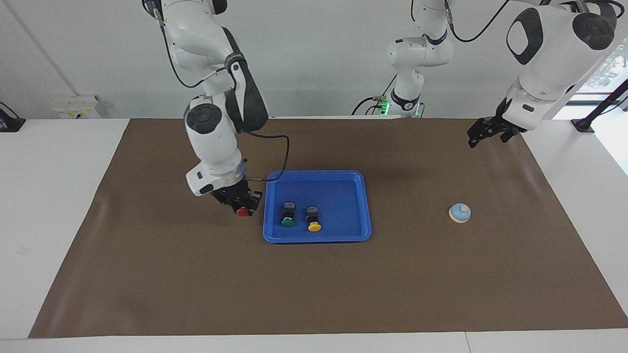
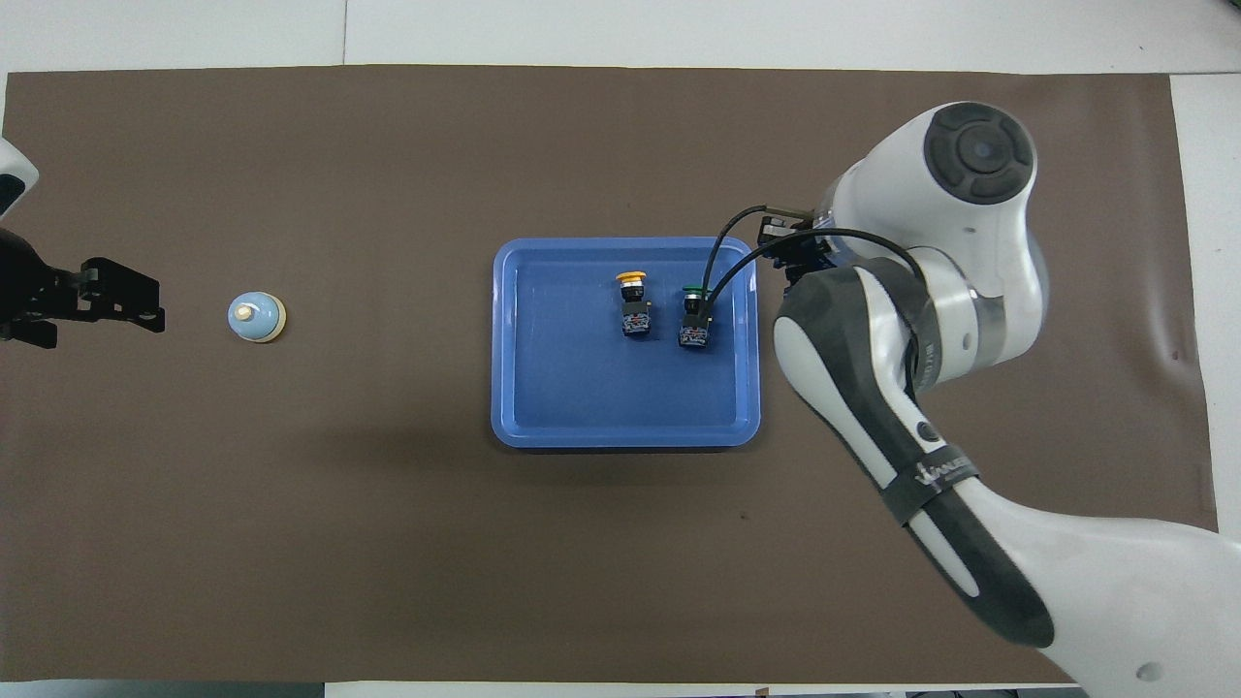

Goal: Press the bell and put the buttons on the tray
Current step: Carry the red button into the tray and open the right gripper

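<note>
The blue tray (image 1: 338, 193) (image 2: 582, 397) lies mid-mat and holds the green button (image 1: 288, 216) (image 2: 694, 315) and the yellow button (image 1: 314, 219) (image 2: 633, 302) side by side. My right gripper (image 1: 239, 203) is shut on the red button (image 1: 242, 212), lifted above the mat just outside the tray's rim at the right arm's end. In the overhead view the right arm's wrist hides that button. The light-blue bell (image 1: 459, 213) (image 2: 257, 317) stands on the mat toward the left arm's end. My left gripper (image 1: 483, 132) (image 2: 116, 301) waits open, raised over the mat at that end.
A brown mat (image 1: 314, 294) covers most of the white table. The right arm's black cable (image 2: 722, 262) loops over the tray's corner. The arm bases stand at the table's edge nearest the robots.
</note>
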Tool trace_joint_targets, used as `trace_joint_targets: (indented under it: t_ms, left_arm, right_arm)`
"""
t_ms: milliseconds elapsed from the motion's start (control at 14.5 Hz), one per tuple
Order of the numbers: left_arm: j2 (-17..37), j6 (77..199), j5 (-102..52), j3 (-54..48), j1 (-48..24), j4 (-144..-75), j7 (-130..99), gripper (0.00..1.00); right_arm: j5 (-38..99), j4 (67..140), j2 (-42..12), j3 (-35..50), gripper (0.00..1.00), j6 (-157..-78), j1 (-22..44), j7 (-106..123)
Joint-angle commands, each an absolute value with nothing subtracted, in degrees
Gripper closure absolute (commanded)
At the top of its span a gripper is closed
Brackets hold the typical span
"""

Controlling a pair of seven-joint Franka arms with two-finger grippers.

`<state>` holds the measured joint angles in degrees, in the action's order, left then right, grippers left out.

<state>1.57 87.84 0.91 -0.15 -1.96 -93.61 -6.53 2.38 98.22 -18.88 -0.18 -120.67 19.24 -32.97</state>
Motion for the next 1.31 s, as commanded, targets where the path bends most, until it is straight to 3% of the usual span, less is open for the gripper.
trace_joint_targets:
  t_ms: [0,206,275,550,757,1170,1238]
  left_arm:
    - [0.09,88.86,0.79,0.09,-1.93,-95.27,-6.06,0.0]
    - [0.09,88.86,0.79,0.09,-1.93,-95.27,-6.06,0.0]
    - [0.09,88.86,0.79,0.09,-2.02,-95.27,-6.06,0.0]
    - [0.09,88.86,0.79,0.09,-1.93,-95.27,-6.06,0.0]
    - [0.09,88.86,0.79,0.09,-2.02,-95.27,-6.06,0.0]
    - [0.0,88.86,0.79,0.09,-1.93,-95.27,-6.06,0.0]
    - [0.09,88.86,0.79,0.09,-1.93,-95.27,-6.06,0.0]
  right_arm:
    - [0.46,91.44,-25.11,-0.88,1.0,-119.28,26.26,-43.73]
    - [-1.23,77.92,-32.75,-0.62,1.0,-111.9,31.1,-50.51]
    - [-1.23,76.48,-34.0,-0.62,1.0,-112.23,32.24,-52.1]
    - [-0.88,76.29,-34.8,-0.53,1.0,-112.15,35.24,-52.82]
    - [-0.97,70.95,-39.97,-0.53,1.0,-112.41,36.47,-55.98]
    - [-1.32,70.22,-43.33,-0.62,1.0,-115.14,37.09,-57.66]
    - [-1.41,70.14,-43.33,-0.62,0.67,-114.7,37.0,-57.66]
